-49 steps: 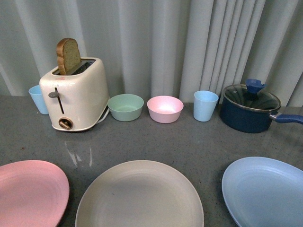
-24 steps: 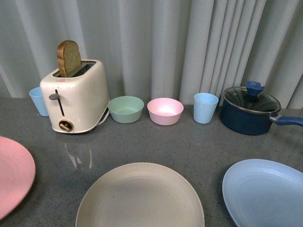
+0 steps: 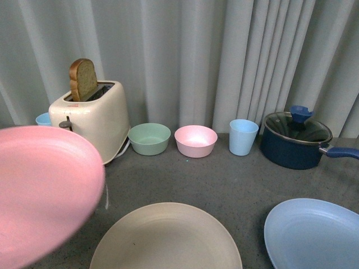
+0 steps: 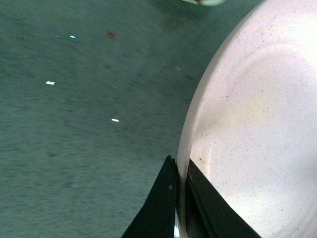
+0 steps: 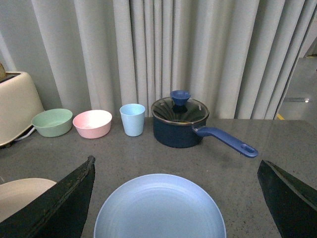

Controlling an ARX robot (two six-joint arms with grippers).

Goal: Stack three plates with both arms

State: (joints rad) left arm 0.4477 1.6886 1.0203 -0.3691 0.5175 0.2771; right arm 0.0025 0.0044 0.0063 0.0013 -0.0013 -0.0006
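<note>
In the front view the pink plate (image 3: 45,196) is blurred and cut off at 9 and 6 o'clock. The 7 o'clock corner of the toaster (image 3: 95,112) and most of the blue cup (image 3: 44,119) at its 9 o'clock are hidden behind it. The beige plate (image 3: 168,238) is cropped at 6 o'clock, the light blue plate (image 3: 314,235) at 3 and 6 o'clock, and the pot handle (image 3: 342,151) at 3 o'clock. Of the left hand (image 4: 179,166), closed on the pink rim, only two dark finger wedges are shown; of the right hand (image 5: 176,163), only two widely parted wedges.
</note>
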